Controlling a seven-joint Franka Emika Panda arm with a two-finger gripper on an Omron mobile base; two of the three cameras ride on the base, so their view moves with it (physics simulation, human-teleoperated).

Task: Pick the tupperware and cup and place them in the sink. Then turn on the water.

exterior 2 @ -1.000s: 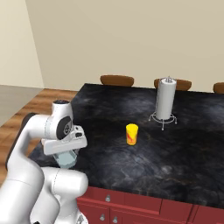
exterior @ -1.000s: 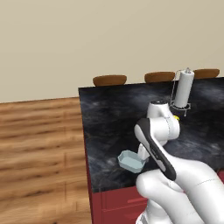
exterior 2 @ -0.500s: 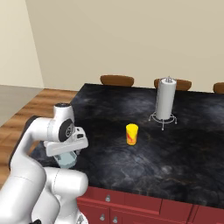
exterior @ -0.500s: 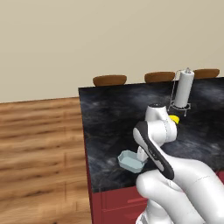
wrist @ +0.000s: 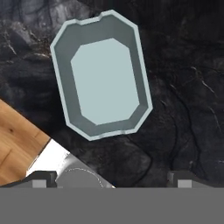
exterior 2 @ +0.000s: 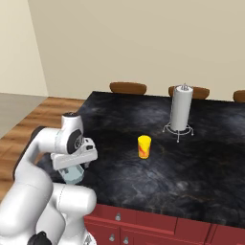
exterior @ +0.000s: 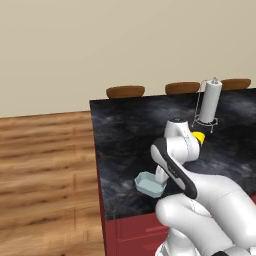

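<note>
Shallow pale blue-grey translucent tupperware (wrist: 102, 75) with rounded corners lying flat and empty on black marbled worktop (exterior 2: 191, 158), near its front left corner, close to the edge over the wood floor (exterior: 45, 170). End effector (wrist: 111, 177) hovering directly above tupperware, fingers spread wide, holding nothing, not touching it. Small yellow cylindrical cup (exterior 2: 144, 146) with red-orange mark standing upright mid-worktop, well apart from tupperware, near white paper-towel roll on wire stand (exterior 2: 181, 111) toward the back edge.
</note>
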